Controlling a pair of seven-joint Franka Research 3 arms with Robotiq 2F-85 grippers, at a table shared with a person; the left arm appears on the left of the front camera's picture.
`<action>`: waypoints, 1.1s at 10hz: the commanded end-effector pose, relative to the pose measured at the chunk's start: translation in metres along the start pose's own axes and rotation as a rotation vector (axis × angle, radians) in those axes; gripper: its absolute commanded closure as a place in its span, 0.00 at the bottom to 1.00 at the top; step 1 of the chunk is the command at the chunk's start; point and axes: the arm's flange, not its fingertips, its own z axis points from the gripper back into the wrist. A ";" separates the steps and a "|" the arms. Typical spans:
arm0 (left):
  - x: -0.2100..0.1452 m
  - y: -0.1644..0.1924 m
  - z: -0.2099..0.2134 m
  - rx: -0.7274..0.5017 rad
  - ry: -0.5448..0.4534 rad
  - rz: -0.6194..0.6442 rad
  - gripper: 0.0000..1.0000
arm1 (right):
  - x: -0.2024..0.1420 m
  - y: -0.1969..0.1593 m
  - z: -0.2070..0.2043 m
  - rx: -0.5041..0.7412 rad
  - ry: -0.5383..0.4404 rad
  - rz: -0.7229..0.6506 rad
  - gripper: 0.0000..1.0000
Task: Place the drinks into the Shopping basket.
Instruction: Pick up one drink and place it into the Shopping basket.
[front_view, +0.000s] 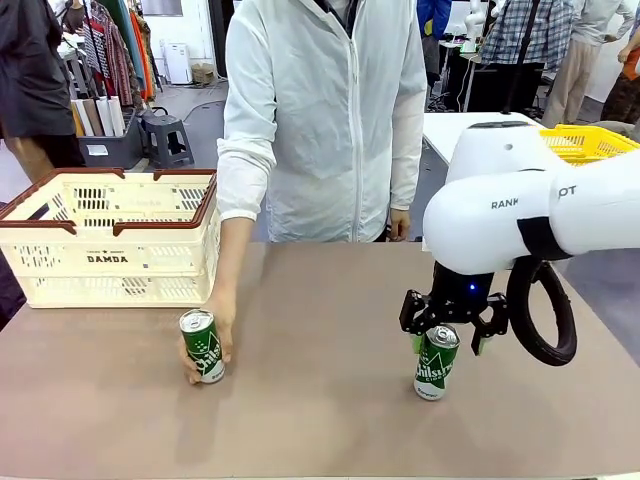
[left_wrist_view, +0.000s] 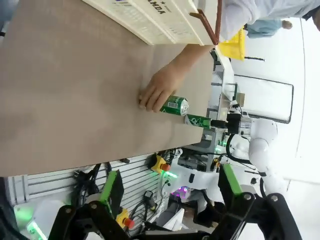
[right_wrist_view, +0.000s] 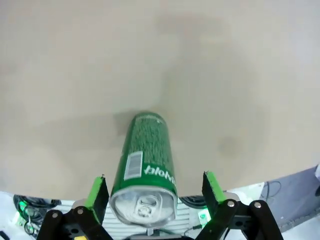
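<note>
Front view: brown tabletop (front_view: 300, 420); right hand (front_view: 447, 345) spread around green can (front_view: 436, 368), left hand (left_wrist_view: 170, 181) spread.

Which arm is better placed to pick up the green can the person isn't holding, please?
Right: the right gripper, open, straddles that green can at its top. The left gripper hangs far off.
</note>
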 end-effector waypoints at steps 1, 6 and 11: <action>0.001 -0.013 -0.035 -0.097 0.029 -0.017 0.00 | -0.001 0.010 -0.008 -0.017 -0.060 -0.013 0.00; -0.019 -0.047 -0.112 -0.243 0.163 -0.067 0.00 | -0.006 0.012 -0.013 -0.042 -0.107 0.021 0.94; -0.005 -0.055 -0.107 -0.206 0.162 -0.076 0.00 | -0.007 0.010 -0.018 -0.033 -0.061 0.030 1.00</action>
